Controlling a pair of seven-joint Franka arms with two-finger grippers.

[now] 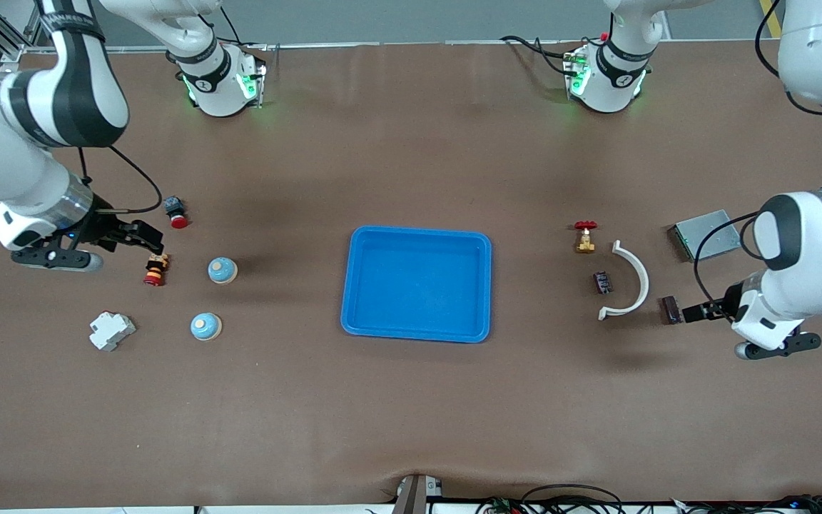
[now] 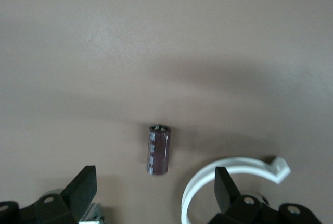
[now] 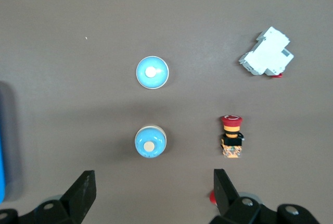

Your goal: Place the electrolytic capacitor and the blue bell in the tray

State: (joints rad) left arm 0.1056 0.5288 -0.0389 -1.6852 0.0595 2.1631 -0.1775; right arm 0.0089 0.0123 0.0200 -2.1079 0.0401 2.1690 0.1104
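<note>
The blue tray [image 1: 418,284] lies mid-table with nothing in it. Two blue bells sit toward the right arm's end: one [image 1: 222,270] [image 3: 150,141] farther from the front camera, the other [image 1: 205,326] [image 3: 152,72] nearer. My right gripper [image 1: 147,239] [image 3: 153,182] hangs open over the table beside the farther bell. The dark maroon electrolytic capacitor [image 1: 668,310] [image 2: 158,150] lies on its side toward the left arm's end. My left gripper [image 1: 696,313] [image 2: 155,182] hovers open just beside it, holding nothing.
A white curved clamp [image 1: 632,282] [image 2: 229,174], a small dark part [image 1: 602,282], a red-handled brass valve [image 1: 585,238] and a grey metal box [image 1: 707,234] lie near the capacitor. A red pushbutton [image 1: 176,212], an orange-red switch [image 1: 155,270] [image 3: 231,136] and a white breaker [image 1: 112,330] lie near the bells.
</note>
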